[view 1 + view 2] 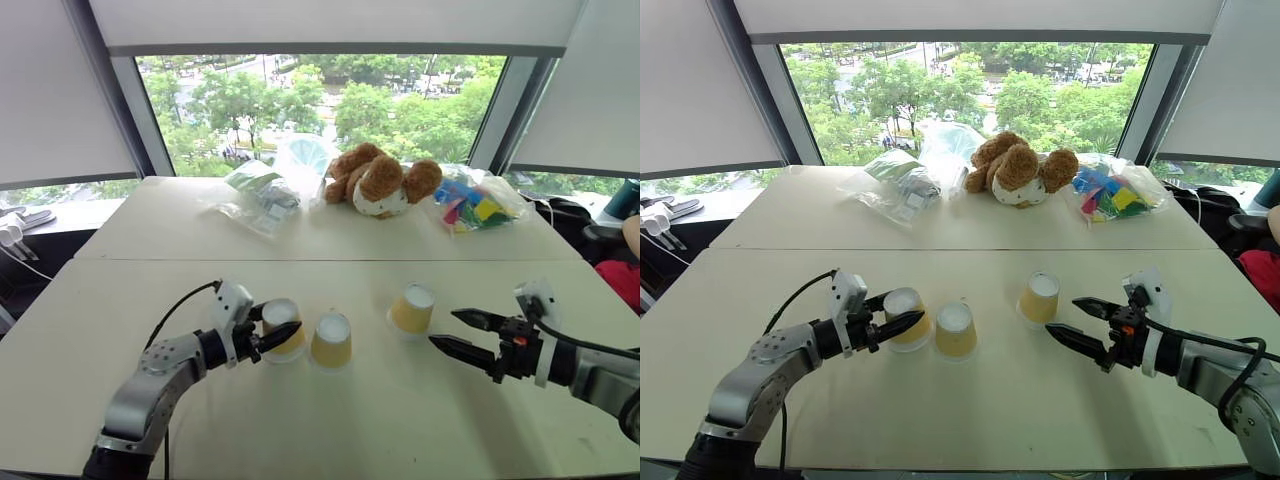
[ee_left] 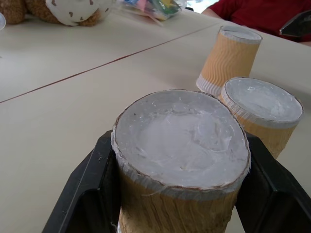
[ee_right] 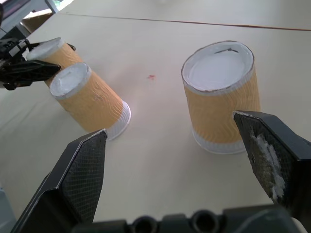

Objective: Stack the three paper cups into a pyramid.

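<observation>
Holding the left cup (image 1: 283,329) in my left gripper (image 1: 277,333), whose fingers hide its sides. Middle cup (image 1: 332,340) stands just beside it. Right cup (image 1: 411,308) stands apart, my right gripper (image 1: 454,333) wide open near it, bare table (image 1: 330,420) around.

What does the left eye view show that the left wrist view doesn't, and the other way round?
Left eye view alone: the right gripper, open near the right cup, and the left gripper from outside, shut on the left cup. Left wrist view alone: black fingers pressing that cup's sides. Both: three upside-down cups, the plush toy, and the table.
</observation>
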`<state>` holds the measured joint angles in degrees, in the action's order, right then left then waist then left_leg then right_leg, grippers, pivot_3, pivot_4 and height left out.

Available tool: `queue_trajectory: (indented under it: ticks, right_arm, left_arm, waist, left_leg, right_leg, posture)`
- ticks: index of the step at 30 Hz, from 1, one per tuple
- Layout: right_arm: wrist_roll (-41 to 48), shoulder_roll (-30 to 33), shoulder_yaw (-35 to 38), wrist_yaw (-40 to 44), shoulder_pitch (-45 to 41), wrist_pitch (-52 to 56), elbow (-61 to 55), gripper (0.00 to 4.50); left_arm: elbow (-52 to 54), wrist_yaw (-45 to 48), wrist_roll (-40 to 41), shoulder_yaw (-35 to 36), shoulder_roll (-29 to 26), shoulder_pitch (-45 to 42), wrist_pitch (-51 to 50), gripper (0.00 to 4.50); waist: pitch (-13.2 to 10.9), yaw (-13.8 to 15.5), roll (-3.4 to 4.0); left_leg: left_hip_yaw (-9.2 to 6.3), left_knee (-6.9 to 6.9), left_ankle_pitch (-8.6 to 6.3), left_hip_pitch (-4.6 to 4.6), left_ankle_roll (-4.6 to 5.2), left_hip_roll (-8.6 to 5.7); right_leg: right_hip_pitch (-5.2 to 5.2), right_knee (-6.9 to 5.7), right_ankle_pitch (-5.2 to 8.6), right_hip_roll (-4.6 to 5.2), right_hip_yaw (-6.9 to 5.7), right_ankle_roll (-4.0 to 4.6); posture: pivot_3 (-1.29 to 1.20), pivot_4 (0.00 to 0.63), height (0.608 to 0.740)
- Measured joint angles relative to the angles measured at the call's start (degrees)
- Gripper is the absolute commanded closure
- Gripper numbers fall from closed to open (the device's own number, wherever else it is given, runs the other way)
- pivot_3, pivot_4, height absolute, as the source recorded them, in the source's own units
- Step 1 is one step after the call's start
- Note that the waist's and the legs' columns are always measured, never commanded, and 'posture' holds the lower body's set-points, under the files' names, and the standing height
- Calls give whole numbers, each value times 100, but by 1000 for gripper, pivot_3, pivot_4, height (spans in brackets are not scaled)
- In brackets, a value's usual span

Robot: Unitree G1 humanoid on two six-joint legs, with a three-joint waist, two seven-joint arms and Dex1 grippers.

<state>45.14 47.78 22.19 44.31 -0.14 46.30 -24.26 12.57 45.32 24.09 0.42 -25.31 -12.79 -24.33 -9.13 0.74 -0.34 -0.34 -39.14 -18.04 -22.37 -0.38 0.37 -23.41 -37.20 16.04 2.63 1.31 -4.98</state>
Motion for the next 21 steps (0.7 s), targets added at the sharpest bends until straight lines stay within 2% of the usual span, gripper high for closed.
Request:
queue_trajectory:
  ticks: [6,7,8,9,10,17,21]
  right_arm:
    - [-8,5,15,-39,70,0,-9,0]
    - [-10,3,14,-57,69,-1,-11,0]
    - [-13,1,12,-68,69,-1,-11,0]
    - [-20,1,12,-75,69,-2,-11,0]
    - [-34,1,12,-80,69,-2,-11,0]
    - [-55,1,12,-86,67,-5,-11,0]
    - [-108,-14,8,-116,7,-49,2,0]
  left_arm:
    - [-98,16,-99,-123,17,23,115,2169]
    - [-127,16,-105,-147,32,23,117,1148]
    - [-147,15,-111,-168,53,22,121,825]
    - [-154,15,-113,-184,61,22,131,298]
    - [-156,12,-118,-184,62,20,148,44]
    - [-156,2,-214,-180,12,15,226,44]
    - [-44,69,0,36,-231,136,44,44]
  waist:
    - [0,2,0]
    - [0,2,0]
    - [0,2,0]
    - [0,0,0]
    - [0,-1,0]
    - [0,1,0]
    - [0,-12,0]
  left_leg:
    - [0,0,0,0,0,0]
    - [0,0,0,0,0,0]
    - [0,0,0,0,0,0]
    - [0,0,0,0,0,0]
    - [0,0,0,0,0,0]
    - [0,0,0,0,0,0]
    - [0,0,0,0,1,3]
  right_leg:
    - [0,0,0,-1,0,0]
    - [0,0,0,-1,0,0]
    - [0,0,0,-1,0,0]
    - [0,0,0,-1,0,0]
    - [0,0,0,0,0,0]
    - [0,0,0,0,0,0]
    - [-1,0,0,2,0,0]
  posture:
    - [0,150,740]
    - [0,150,740]
    - [0,150,740]
    - [0,150,740]
    - [0,150,740]
    - [0,150,740]
    - [0,150,740]
